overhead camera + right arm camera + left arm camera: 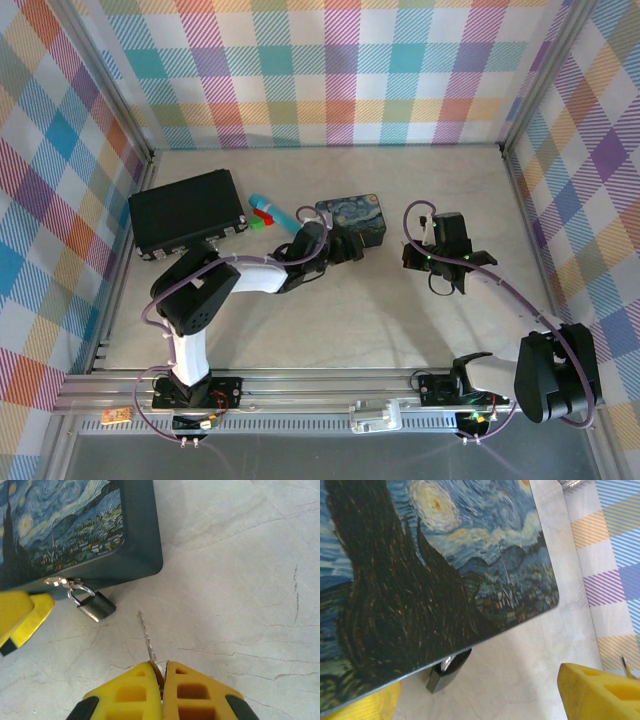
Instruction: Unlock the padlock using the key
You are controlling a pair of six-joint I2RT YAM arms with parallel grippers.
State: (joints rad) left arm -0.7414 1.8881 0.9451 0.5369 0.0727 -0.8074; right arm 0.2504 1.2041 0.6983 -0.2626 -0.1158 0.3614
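Right gripper (pixel 161 677): yellow fingers pressed together on the bow of the key (pixel 146 636). The toothed blade sticks out ahead over bare table, aimed at the tin's near side.
Padlock (pixel 95 605): just past the key's tip and apart from it. Its dark body lies tilted on the table, and its silver shackle is looped through the tin's small hasp.
Left gripper (pixel 477 682): jaws wide and holding nothing, hanging in front of the tin's near side, by the padlock. In the right wrist view one yellow finger sits beside the tin's front wall.
Tin (pixel 352 222): rectangular with dark teal walls. The lid is painted with a swirling blue-and-yellow night sky, a dark cypress and a village with a steeple. It sits mid-table, nearer the far edge.
Table (pixel 400 330): pale and marbled, with thin grey veins.
Far left corner: black case (pixel 188 208). Between it and the tin lies a cyan stick (pixel 270 210) with red and green bits (pixel 260 222).
Surround: plaid cloth walls (pixel 320 70) in many colours, and an aluminium rail (pixel 300 385) along the near edge.
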